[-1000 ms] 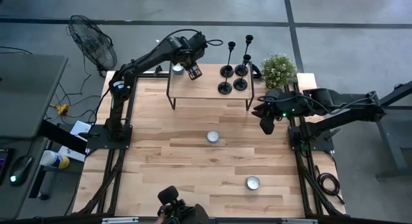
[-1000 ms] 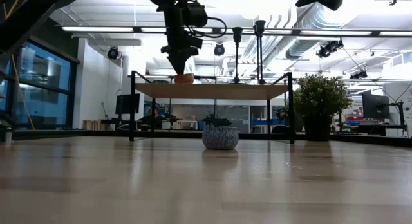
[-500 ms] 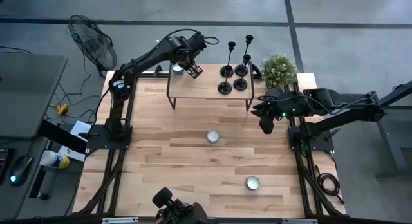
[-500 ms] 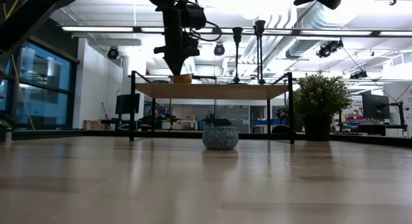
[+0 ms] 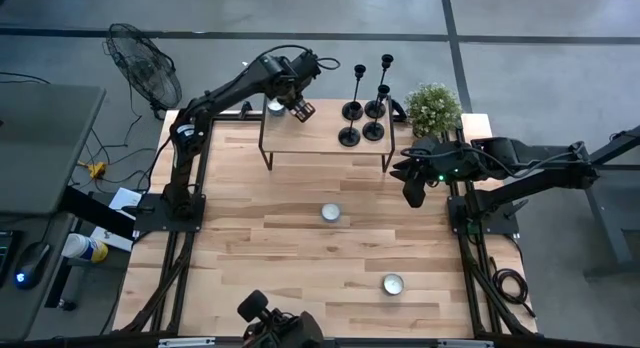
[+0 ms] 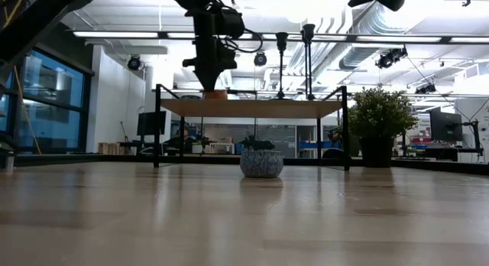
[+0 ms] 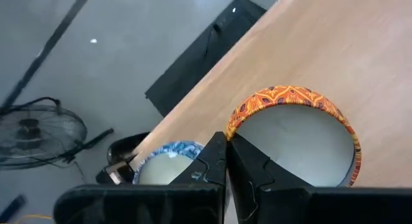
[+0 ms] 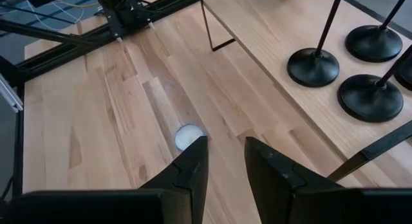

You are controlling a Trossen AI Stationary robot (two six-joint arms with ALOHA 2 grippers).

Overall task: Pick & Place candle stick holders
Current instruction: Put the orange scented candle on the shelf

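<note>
The four black candle stick holders (image 5: 364, 106) stand upright in a close group on the right end of a small raised wooden shelf (image 5: 325, 138), which is at the far edge of the tabletop (image 5: 260, 248). No gripper touches them. In the right wrist view three of their round bases (image 8: 313, 65) are seen on the shelf, near to each other but apart.

The left gripper (image 5: 302, 110) is over the left end of the shelf, and its fingers (image 7: 219, 163) are closed on the thin rim of a tealight in an orange patterned ring (image 7: 293, 130). A second tealight with a blue patterned ring (image 7: 168, 166) is beside it, on the far left corner of the shelf.

The right gripper (image 5: 414, 193) hangs at the right edge of the tabletop, in front of a small potted plant (image 5: 433, 108). Its fingers (image 8: 193, 169) stand a little apart and hold nothing.

Two more tealights lie on the tabletop: one (image 5: 330, 213) near the middle, and one (image 5: 392, 284) closer to the near edge.
</note>
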